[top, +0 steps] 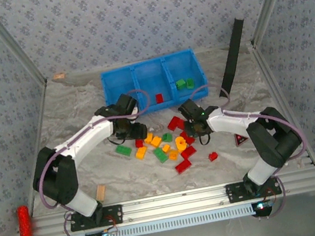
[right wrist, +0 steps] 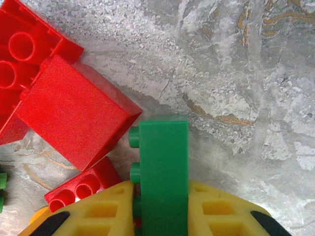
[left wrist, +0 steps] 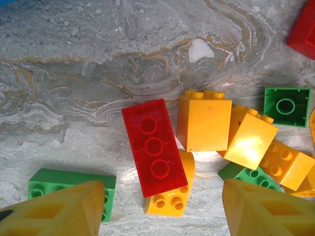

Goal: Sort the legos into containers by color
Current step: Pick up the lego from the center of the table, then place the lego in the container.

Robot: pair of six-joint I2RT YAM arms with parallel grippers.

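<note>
The legos [top: 168, 143] lie scattered mid-table in red, green and yellow-orange. My left gripper [top: 126, 131] hangs open over their left side. In the left wrist view its gripper [left wrist: 165, 216] straddles a red brick [left wrist: 154, 147] lying on a yellow-orange brick [left wrist: 170, 199]. My right gripper [top: 193, 125] is at the pile's right side, and in its wrist view the gripper [right wrist: 162, 199] is shut on a green brick [right wrist: 164, 157] standing on edge beside red bricks [right wrist: 74, 110]. The blue bin [top: 117, 91] stands behind, with a red brick [top: 159, 98] in the middle container and green bricks [top: 185, 82] in the right one.
A tan wooden block [top: 100, 192] lies near the left arm's base. The long red cylinder [top: 24, 230] rests outside the frame at the front left. A black strap [top: 234, 58] leans at the back right. A green brick [left wrist: 69, 189] sits by my left finger.
</note>
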